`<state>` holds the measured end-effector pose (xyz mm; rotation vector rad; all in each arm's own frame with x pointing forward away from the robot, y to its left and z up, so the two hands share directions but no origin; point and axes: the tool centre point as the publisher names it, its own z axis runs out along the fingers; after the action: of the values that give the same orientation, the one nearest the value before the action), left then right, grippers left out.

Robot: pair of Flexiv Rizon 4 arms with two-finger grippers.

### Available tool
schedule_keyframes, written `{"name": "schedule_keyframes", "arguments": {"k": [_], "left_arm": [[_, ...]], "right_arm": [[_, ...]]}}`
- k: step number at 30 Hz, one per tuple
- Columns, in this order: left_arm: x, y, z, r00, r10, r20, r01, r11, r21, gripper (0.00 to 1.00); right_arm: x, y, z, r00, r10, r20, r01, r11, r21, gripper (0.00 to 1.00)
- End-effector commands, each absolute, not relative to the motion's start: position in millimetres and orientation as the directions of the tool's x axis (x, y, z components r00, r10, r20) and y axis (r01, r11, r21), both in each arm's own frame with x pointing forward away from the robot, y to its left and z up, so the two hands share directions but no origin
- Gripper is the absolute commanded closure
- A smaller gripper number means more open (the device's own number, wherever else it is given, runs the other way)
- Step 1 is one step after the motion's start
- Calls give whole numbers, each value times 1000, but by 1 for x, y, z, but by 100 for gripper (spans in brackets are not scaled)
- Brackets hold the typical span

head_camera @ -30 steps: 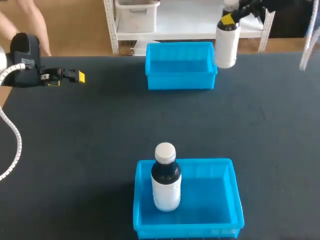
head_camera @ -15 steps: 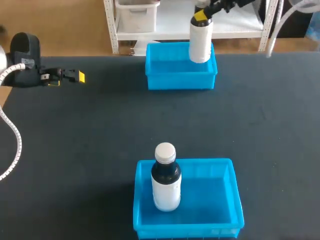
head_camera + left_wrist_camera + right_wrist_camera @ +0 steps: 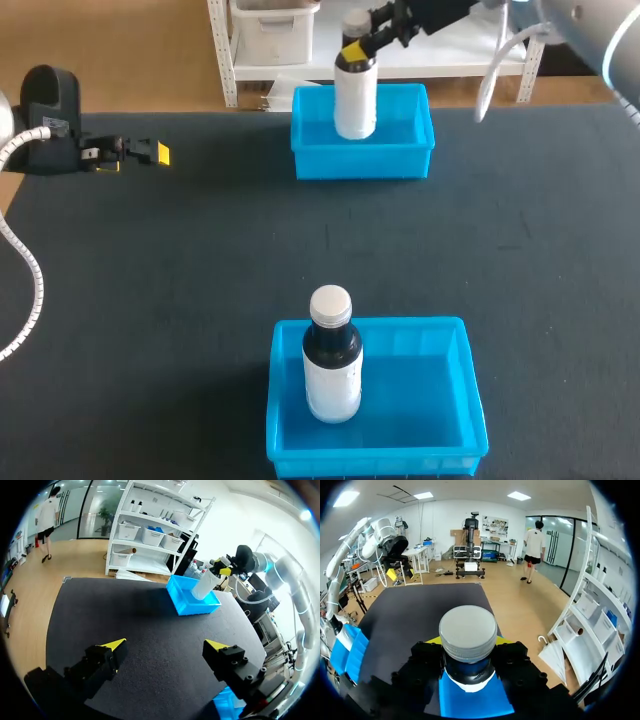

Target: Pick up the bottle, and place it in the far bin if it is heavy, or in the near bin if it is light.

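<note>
The left arm is held low at the left side, its pincer pointed inward, the fingers spread wide with nothing between them. The right arm is extended in from the far right, its pincer clamped from two sides on a bottle's neck.
</note>
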<state>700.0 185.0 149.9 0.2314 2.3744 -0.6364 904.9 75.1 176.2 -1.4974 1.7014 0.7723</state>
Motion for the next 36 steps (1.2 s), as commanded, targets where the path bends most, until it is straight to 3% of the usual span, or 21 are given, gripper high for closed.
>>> {"name": "schedule_keyframes", "arguments": {"k": [1, 24, 36], "left_arm": [[700, 185, 150, -767, 0, -642, 321, 866, -383, 0], [700, 185, 150, -767, 0, -642, 321, 866, -383, 0], [700, 185, 150, -767, 0, -642, 321, 866, -383, 0]], "right_arm": [[920, 89, 169, -57, -550, -833, -997, -8, 74, 65], [933, 105, 134, -60, -536, -842, -994, -45, 99, 65], [936, 109, 124, -80, -540, -838, -991, -46, 125, 54]]}}
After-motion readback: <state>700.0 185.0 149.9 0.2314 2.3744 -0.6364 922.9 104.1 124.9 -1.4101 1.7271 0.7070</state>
